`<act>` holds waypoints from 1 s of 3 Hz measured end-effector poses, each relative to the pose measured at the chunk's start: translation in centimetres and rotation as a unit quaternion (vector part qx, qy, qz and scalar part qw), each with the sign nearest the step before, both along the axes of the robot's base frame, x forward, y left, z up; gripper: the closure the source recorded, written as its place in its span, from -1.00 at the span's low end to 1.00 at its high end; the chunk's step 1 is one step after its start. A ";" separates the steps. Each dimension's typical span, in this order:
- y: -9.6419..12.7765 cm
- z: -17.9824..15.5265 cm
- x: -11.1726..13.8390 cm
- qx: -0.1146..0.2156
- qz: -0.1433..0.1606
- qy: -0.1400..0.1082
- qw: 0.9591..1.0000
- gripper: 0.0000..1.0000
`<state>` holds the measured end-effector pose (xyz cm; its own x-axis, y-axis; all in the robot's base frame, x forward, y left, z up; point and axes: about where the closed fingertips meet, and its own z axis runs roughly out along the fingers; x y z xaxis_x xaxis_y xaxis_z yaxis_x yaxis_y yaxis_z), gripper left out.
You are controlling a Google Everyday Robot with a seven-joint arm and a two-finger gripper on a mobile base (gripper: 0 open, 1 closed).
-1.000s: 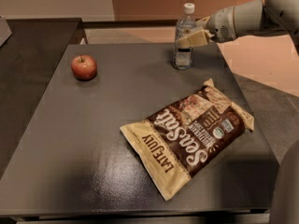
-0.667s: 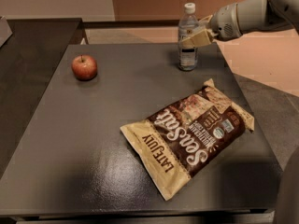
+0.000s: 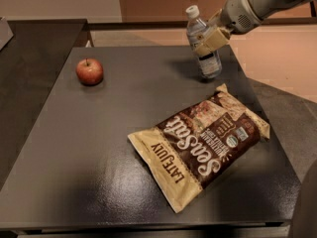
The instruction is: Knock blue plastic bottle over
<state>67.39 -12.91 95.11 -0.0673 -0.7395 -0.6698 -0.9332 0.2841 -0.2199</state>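
You are viewing a dark grey table [image 3: 124,98], with tan floor [image 3: 277,48] beyond it and a second dark surface [image 3: 34,43] at the left. The blue plastic bottle [image 3: 209,64] stands near the table's far right corner, tilted, its white cap leaning left. The gripper [image 3: 212,39] is against the bottle's right side at mid-height; it is closed. A chip bag [image 3: 200,143] lies flat in front of the bottle. A red apple [image 3: 89,71] sits at the left, well apart.

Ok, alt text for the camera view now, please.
The gripper is against the blue plastic bottle, which tilts with its cap toward the left, near the dark table's far right edge. A red apple sits far left; a chip bag lies in front.
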 end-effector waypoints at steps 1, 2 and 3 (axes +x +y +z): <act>0.6 0.5 -1.5 -0.074 0.021 -0.006 0.997 1.00; 1.7 0.6 -2.3 -0.131 0.040 -0.016 0.990 1.00; 3.1 -0.2 -2.4 -0.159 0.060 -0.022 0.985 1.00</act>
<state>65.01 -9.79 94.91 0.0576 -0.9136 -0.4024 -0.9431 0.0824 -0.3221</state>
